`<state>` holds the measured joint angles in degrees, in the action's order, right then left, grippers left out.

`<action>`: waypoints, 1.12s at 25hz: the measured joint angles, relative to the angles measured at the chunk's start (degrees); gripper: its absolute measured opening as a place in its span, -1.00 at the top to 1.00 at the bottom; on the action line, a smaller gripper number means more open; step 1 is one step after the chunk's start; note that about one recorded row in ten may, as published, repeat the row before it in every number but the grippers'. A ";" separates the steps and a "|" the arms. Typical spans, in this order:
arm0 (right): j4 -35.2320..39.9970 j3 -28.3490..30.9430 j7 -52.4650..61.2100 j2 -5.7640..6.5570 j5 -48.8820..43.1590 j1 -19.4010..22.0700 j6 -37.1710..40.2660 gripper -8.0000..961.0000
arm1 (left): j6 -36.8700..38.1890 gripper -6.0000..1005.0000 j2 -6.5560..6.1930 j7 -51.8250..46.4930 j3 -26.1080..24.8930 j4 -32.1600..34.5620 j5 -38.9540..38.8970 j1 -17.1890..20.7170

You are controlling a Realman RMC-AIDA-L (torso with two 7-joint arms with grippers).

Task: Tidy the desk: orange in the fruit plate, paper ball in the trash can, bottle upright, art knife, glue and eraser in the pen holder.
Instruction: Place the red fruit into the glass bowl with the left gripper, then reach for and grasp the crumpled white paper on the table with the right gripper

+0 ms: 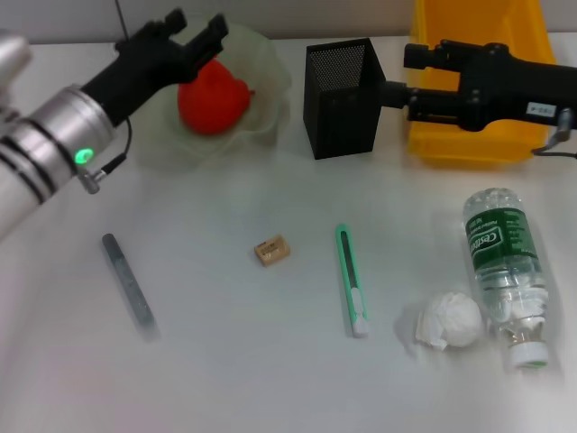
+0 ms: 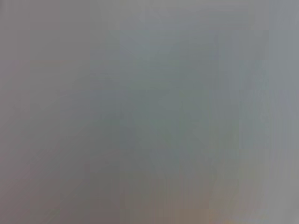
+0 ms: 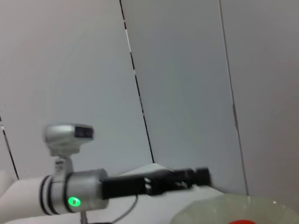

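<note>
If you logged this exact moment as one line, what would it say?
left gripper: open above orange in fruit plate | right gripper: by pen holder | bottle: lying

Right gripper (image 1: pixel 407 72) crowds pen holder (image 1: pixel 340 86); foreground open.

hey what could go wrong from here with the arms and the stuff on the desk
The left gripper hangs open right above the orange in the fruit plate; pulling away low might drag the light plate. The right gripper hovers near the pen holder and may push it. The bottle lies beside the paper ball, so gripping either could shove the other.
</note>
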<state>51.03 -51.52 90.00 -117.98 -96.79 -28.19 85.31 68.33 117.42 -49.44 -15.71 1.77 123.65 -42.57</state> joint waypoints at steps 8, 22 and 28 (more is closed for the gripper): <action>1.93 0.21 10.11 7.30 -0.78 -1.75 15.68 -0.55 | 33.44 -0.54 -0.96 -11.79 15.49 10.07 1.48 4.24; 17.92 -4.13 22.17 3.27 -32.88 -10.05 25.40 -0.55 | 39.03 -0.62 -0.41 -17.93 44.86 27.70 1.52 9.31; 22.12 -12.48 24.92 -1.17 -46.65 -13.13 24.62 -0.55 | 37.92 -0.62 -0.34 -17.19 44.88 29.82 1.04 10.70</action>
<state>73.15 -64.00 114.92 -119.14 -143.44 -41.32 109.93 106.24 117.08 -66.63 29.17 31.59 124.69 -31.87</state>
